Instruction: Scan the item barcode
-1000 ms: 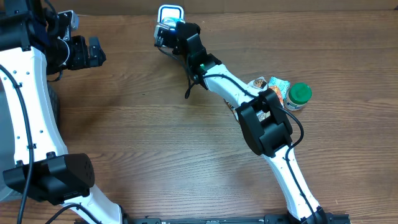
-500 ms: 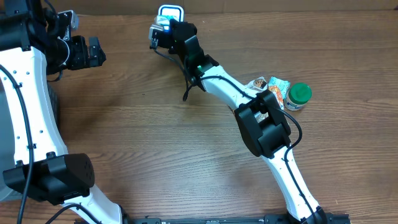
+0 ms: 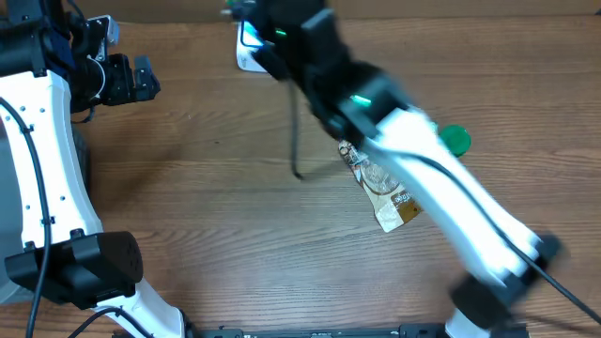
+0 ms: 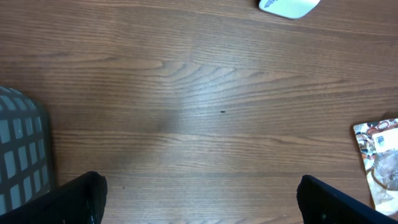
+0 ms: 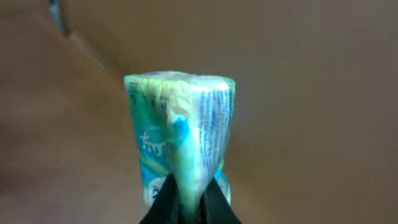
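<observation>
Two arms work this table (image 3: 235,235). Starting at the left, one grey mesh basket (image 4: 15,149) sits at the edge. Next comes the left gripper (image 3: 141,80), jaws spread wide, nothing between them, bare wood underneath. One white scanner (image 3: 246,47) sits at the far edge, its face glowing blue. The right arm, a blur from overhead, reaches right up to it. The right gripper (image 5: 188,199) is pressed tight on one soft packet (image 5: 180,124), green, blue and white, pinched at its near end and poking out past the fingertips. There's print down its side, but it's too smeared to read. Further right, a second packet (image 3: 380,183) lies flat on the wood, its lettering unreadable. Last, one green-lidded jar (image 3: 457,139) peeks out from behind the arm.
</observation>
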You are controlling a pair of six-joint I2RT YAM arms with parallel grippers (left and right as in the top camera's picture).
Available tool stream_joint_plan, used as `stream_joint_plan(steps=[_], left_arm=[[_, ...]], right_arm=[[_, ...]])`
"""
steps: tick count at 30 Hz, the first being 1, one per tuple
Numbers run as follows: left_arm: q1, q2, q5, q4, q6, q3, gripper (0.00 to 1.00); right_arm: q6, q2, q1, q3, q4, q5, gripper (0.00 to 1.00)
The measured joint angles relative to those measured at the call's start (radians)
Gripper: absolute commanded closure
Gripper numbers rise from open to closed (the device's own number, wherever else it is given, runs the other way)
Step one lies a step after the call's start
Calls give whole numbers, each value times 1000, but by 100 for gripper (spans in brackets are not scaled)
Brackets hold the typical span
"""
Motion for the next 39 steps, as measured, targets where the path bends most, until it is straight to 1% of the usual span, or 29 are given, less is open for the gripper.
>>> stream_joint_plan(steps=[2, 5, 7, 8, 9, 11, 14, 18, 19, 21, 22, 23, 24, 25, 28, 30, 32, 33, 34, 37, 39], left_arm=[[0, 0, 0, -3, 0, 0, 0], [0, 0, 0, -1, 0, 0, 1], [0, 0, 0, -2, 0, 0, 1], [0, 0, 0, 0, 0, 0, 0], [0, 0, 0, 0, 0, 0, 0], [0, 0, 0, -1, 0, 0, 0], [0, 0, 0, 0, 0, 0, 0], [0, 0, 0, 0, 0, 0, 0], [0, 0, 0, 0, 0, 0, 0], [0, 0, 0, -1, 0, 0, 0], [0, 0, 0, 0, 0, 0, 1], [0, 0, 0, 0, 0, 0, 0], [0, 0, 0, 0, 0, 0, 0], [0, 0, 0, 0, 0, 0, 0], [0, 0, 0, 0, 0, 0, 1], [0, 0, 0, 0, 0, 0, 0], [0, 0, 0, 0, 0, 0, 1], [0, 0, 0, 0, 0, 0, 1], [0, 0, 0, 0, 0, 0, 1], [0, 0, 0, 0, 0, 0, 0], [0, 0, 0, 0, 0, 0, 0]], right_arm=[[108, -72, -5, 14, -124, -3, 96], [270, -164, -32, 19, -427, -7, 96], [361, -174, -54, 17, -537, -9, 96], [405, -158, -85, 0, -643, -9, 96], [433, -151, -104, -25, -678, -13, 96], [480, -135, -167, -140, -697, -24, 96], [514, -119, -254, -345, -618, -43, 96], [528, -110, -318, -534, -528, -75, 96], [529, -109, -332, -576, -501, -84, 95], [532, -109, -354, -647, -447, -98, 83], [533, -109, -367, -683, -423, -108, 71], [531, -109, -374, -701, -410, -113, 65], [536, -109, -385, -723, -397, -120, 54], [537, -109, -391, -732, -393, -124, 50], [542, -109, -411, -740, -378, -136, 45], [543, -109, -411, -739, -382, -143, 44], [543, -114, -411, -718, -393, -165, 40], [542, -128, -411, -687, -399, -190, 35], [542, -156, -411, -648, -406, -222, 0], [546, -255, -411, -524, -440, -342, 0], [545, -331, -411, -446, -432, -437, 0]])
